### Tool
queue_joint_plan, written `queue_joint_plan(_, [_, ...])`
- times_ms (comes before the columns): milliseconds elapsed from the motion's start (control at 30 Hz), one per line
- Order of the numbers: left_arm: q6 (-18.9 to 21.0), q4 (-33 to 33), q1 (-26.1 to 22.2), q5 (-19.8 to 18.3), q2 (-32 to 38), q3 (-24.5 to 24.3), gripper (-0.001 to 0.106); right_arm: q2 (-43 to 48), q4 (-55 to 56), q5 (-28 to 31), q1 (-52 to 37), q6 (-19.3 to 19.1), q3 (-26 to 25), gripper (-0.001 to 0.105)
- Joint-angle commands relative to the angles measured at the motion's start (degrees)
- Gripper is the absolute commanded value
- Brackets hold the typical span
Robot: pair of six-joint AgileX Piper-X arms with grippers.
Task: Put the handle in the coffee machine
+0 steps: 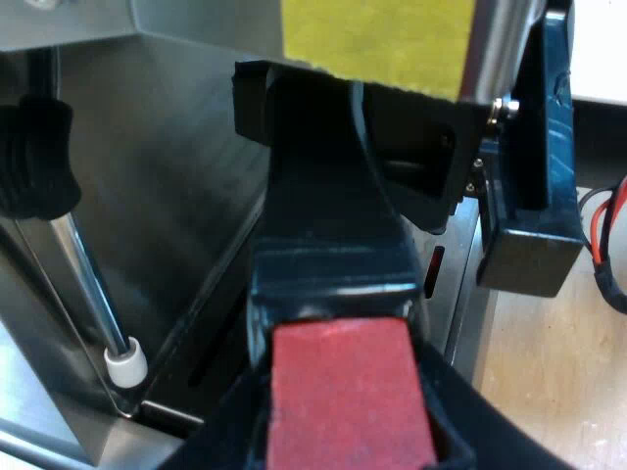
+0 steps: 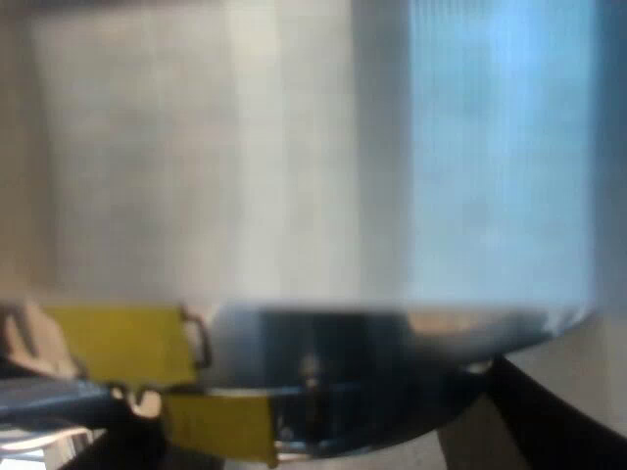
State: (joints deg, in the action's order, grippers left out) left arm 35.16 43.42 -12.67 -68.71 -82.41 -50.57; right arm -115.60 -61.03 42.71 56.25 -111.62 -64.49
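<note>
Left wrist view: your left gripper's point(image 1: 343, 441) fingers point(image 1: 211, 446) are pinching the red end of the holder's handle point(image 1: 328, 235), which is reaching up under the espresso machine's point(image 1: 167, 166) front. Your right gripper's point(image 2: 333, 446) grip you cannot tell.

Note that the left gripper point(image 1: 349, 411) clamps the handle point(image 1: 325, 230) at its red end. The handle reaches the machine point(image 1: 176, 166) front, beside the wand point(image 1: 90, 289).

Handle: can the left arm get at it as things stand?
Probably yes; it looks to be on it. The handle runs from the machine front to its red end, which sits between the left pincer fingers, seemingly clamped. Nothing lies between them.
</note>
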Motion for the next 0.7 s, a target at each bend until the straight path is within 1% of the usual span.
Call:
queue_joint_plan(33, [-2.03, 0.17, -1.03, -5.39, 1.4, -0.62, 0.0, 0.44, -2.14, -0.59, -0.27, -0.48, -0.51, 0.05])
queue_joint_plan(167, [-2.03, 0.17, -1.03, -4.69, 1.4, -0.62, 0.0, 0.44, -2.14, -0.59, -0.27, -0.48, -0.51, 0.05])
queue_joint_plan(233, [-2.03, 0.17, -1.03, -2.9, 1.4, -0.62, 0.0, 0.44, -2.14, -0.59, -0.27, -0.48, -0.51, 0.05])
queue_joint_plan(300, [-2.16, 0.17, -1.03, -2.01, 1.4, -0.62, 0.0, 0.44, -2.14, -0.59, -0.27, -0.48, -0.51, 0.05])
queue_joint_plan(433, [-3.29, 0.17, -1.03, -1.87, 1.4, -0.62, 0.0, 0.44, -2.14, -0.59, -0.27, -0.48, -0.51, 0.05])
queue_joint_plan(667, [-3.28, 0.17, -1.03, -1.87, 1.4, -0.62, 0.001, 0.44, -2.14, -0.59, -0.27, -0.48, -0.51, 0.05])
queue_joint_plan(700, [-3.28, 0.17, -1.03, -1.87, 1.4, -0.62, 0.003, 0.44, -2.26, -0.59, -0.27, -0.48, -0.51, 0.05])
